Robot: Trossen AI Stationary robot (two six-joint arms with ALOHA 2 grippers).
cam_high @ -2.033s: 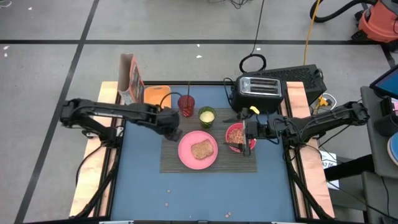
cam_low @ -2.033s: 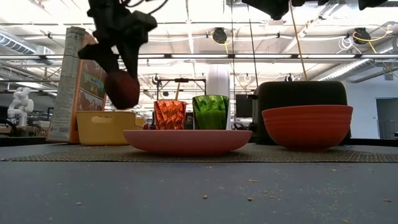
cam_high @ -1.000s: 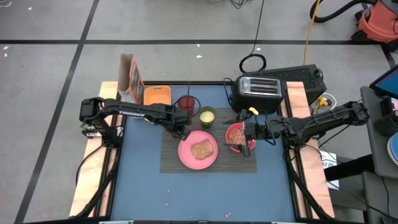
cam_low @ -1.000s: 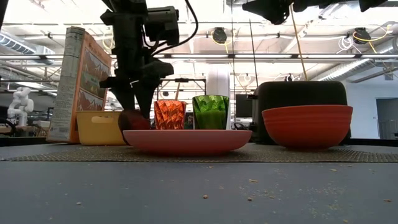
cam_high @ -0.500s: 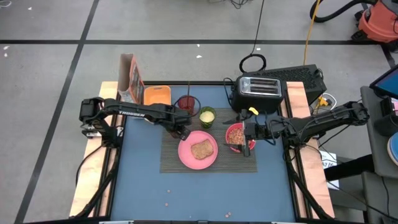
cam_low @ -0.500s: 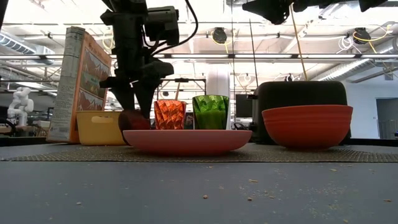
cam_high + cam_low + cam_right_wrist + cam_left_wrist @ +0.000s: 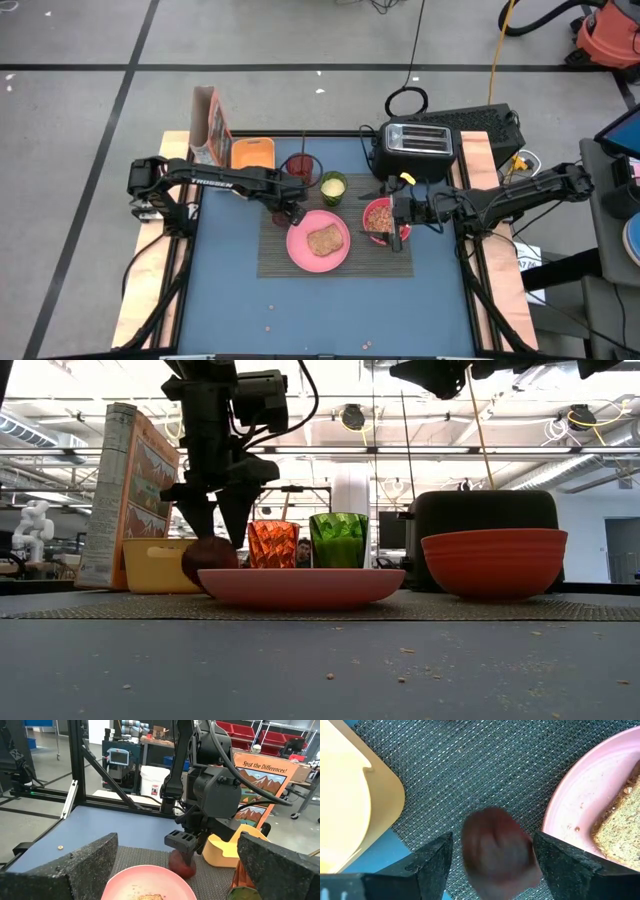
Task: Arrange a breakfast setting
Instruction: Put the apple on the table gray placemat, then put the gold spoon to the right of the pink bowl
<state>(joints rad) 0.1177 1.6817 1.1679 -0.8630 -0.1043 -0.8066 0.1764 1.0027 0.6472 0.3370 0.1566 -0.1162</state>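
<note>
Down at the placemat [image 7: 275, 250], the left claw [image 7: 218, 530] stands over the dark-red fruit [image 7: 208, 555], fingers spread wide to either side of it. Whether the pads touch the fruit I cannot tell; in the left wrist view it sits between the fingers with dark weave showing on both sides. The fruit rests on the mat just beside the rim of the pink plate [image 7: 300, 250], which carries the toast slice [image 7: 325, 240]. Behind it stand the red tumbler [image 7: 272, 544] and the green cup [image 7: 338, 540].

Judging by its rounded shape, the fruit looks firm but smooth and likely to roll once let go, so a hold belongs across its widest middle, with gentle pressure so the skin is not bruised. It is probably light. The plate edge close by may stop a roll that way; the yellow container [image 7: 252, 153] lies on the other side.

The right claw [image 7: 397, 212] waits over the bowl [image 7: 380, 215] on the right end of the mat, fingers set wide apart in its wrist view. A toaster [image 7: 416, 140] and a cereal box [image 7: 210, 125] stand at the back of the counter [image 7: 320, 310].
</note>
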